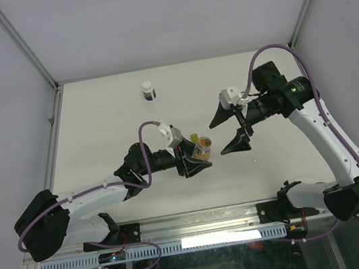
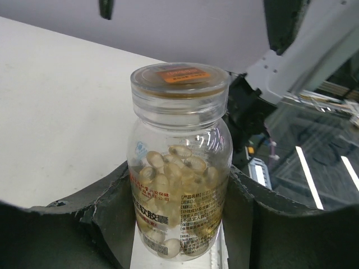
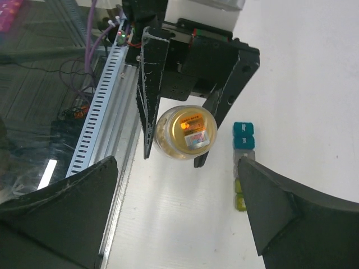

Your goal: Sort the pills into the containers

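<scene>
Holding a clear jar by its middle, the left claw was closed partway, with 1 finger on each side of the jar. The jar's see-through lid, with an orange sticker, was on. The pills, small and pale yellow, were piled inside the jar, right between that claw's fingers.

In the top view the right claw sat at 3 o'clock from the jar, near it but not touching. Its 2 fingers were spread wide and held nothing.

In the right wrist view the containers, a row of 6 little cubes, lay on the white table at 3 o'clock from the jar, just beside a finger of the left claw. The row ran from 12 to 6, blue at 12 and yellow-green at 6.

A dark bottle with a white cap stood well apart, at 11 o'clock from the left claw. A tiny pale dot lay at 4 o'clock from the right claw, too small to tell what it was.
</scene>
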